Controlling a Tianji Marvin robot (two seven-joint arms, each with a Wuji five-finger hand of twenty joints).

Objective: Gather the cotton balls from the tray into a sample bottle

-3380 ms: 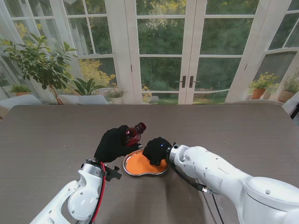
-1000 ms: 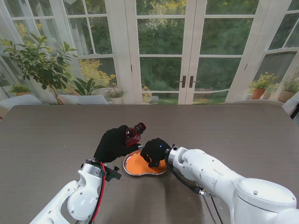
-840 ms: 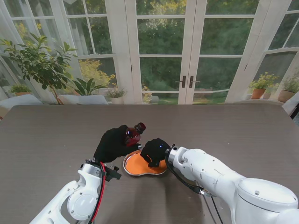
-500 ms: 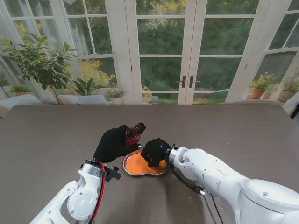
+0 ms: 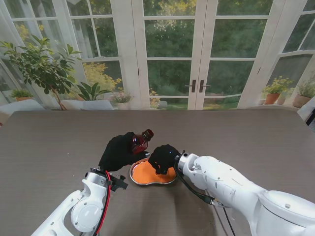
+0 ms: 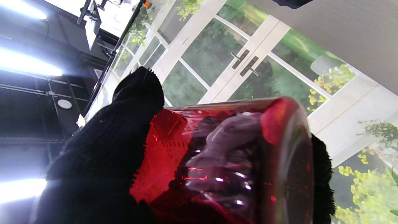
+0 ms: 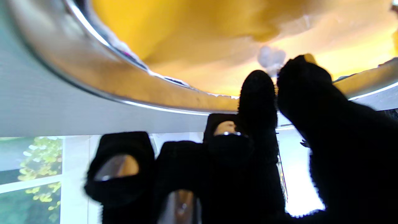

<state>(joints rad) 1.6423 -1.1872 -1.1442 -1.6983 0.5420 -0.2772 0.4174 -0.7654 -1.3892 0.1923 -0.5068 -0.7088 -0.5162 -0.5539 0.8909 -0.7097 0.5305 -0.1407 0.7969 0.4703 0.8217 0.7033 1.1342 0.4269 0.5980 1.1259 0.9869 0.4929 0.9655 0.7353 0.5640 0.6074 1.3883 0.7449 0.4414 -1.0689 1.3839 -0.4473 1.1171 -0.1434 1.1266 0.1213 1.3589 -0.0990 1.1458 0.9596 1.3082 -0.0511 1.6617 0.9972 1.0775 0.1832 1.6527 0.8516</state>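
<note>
A metal-rimmed tray point(image 5: 140, 180) with an orange lining lies on the table close to me. My left hand point(image 5: 119, 150) is shut on the dark red sample bottle point(image 5: 141, 139), which it holds tilted above the tray's far left rim with its neck pointing away from me. The left wrist view is filled by the red bottle point(image 6: 233, 161) and a gloved finger point(image 6: 124, 140). My right hand point(image 5: 164, 158) reaches down into the tray's right side. There the thumb and one fingertip point(image 7: 258, 84) pinch a small white cotton ball point(image 7: 271, 58) against the orange lining point(image 7: 202, 28); the other fingers are curled.
The dark wood-grain table point(image 5: 236, 132) stretches wide around the tray. Glass doors and potted plants point(image 5: 44, 66) stand beyond the far edge. My white right forearm point(image 5: 221, 177) lies across the near right of the table.
Over the last seconds the right hand shifted slightly left and deeper over the tray. The left hand and bottle have stayed put.
</note>
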